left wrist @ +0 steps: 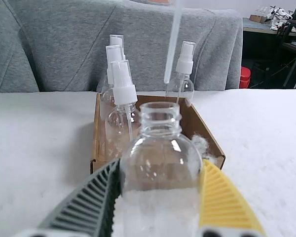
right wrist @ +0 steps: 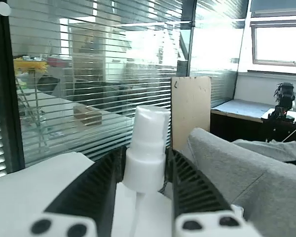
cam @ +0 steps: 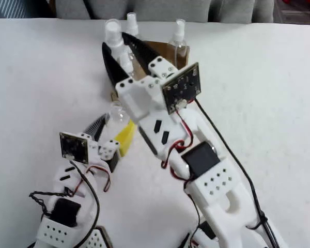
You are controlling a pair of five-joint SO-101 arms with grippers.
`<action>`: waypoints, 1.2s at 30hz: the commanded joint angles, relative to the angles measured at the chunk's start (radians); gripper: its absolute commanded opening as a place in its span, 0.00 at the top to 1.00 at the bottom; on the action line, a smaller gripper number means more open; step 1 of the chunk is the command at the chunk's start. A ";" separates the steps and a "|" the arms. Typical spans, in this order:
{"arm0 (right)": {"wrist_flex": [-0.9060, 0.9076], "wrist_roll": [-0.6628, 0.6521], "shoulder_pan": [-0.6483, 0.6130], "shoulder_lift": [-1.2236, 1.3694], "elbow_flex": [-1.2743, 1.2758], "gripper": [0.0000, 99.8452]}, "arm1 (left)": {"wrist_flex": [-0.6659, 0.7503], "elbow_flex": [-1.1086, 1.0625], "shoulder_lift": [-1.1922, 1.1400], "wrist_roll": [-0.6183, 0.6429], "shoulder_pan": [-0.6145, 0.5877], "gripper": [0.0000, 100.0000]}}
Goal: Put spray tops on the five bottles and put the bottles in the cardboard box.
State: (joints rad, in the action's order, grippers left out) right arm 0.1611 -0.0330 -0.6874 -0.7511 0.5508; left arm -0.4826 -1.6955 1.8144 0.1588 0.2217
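Clearly, left claw clamps the uncapped bottle; right claw pinches a spray top whose dangling tube may snag the rim if off-centre.

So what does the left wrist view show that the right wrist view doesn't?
Left wrist view: the uncapped bottle in the left gripper, the cardboard box holding four capped bottles, a dangling tube. Right wrist view: the head of a spray top in the right gripper, window blinds behind. Both: grey cloth, white table.
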 commanded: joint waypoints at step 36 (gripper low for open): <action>-0.028 0.124 0.058 -0.027 -0.008 0.98 | 0.029 0.002 0.012 -0.012 0.004 0.91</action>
State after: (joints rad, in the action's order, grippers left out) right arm 0.1519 0.0606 -0.6368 -0.7649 0.5953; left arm -0.4826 -1.6955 1.8144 0.1588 0.2217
